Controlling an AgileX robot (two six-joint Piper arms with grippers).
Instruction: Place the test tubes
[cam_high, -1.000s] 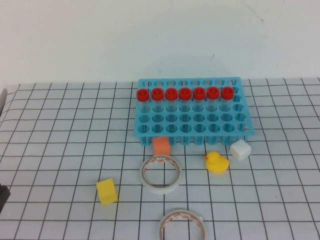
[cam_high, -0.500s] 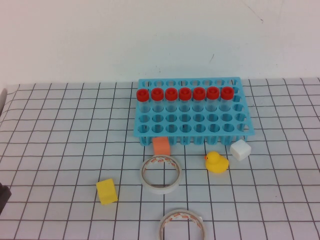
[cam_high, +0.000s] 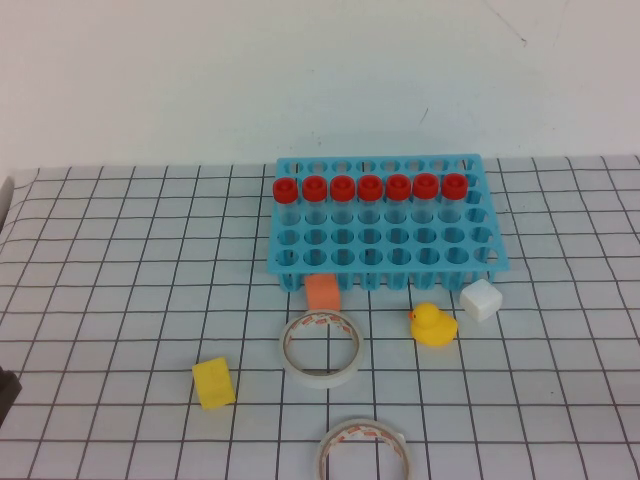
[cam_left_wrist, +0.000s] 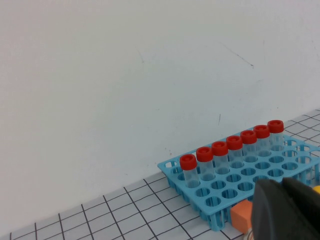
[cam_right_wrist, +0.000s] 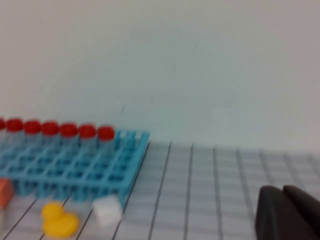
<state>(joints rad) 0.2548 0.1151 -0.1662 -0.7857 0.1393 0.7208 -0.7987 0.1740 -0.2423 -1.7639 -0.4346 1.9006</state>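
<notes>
A blue test tube rack stands at the back middle of the gridded table. Several clear tubes with red caps stand upright in one row of it, also seen in the left wrist view as red-capped tubes in the blue rack and in the right wrist view as tubes in the rack. My left gripper is shut and empty, low at the table's near left. My right gripper is shut and empty, off to the rack's right.
An orange block sits against the rack's front. A white cube and a yellow duck lie in front right. A tape roll, a second roll at the near edge and a yellow block lie nearer me.
</notes>
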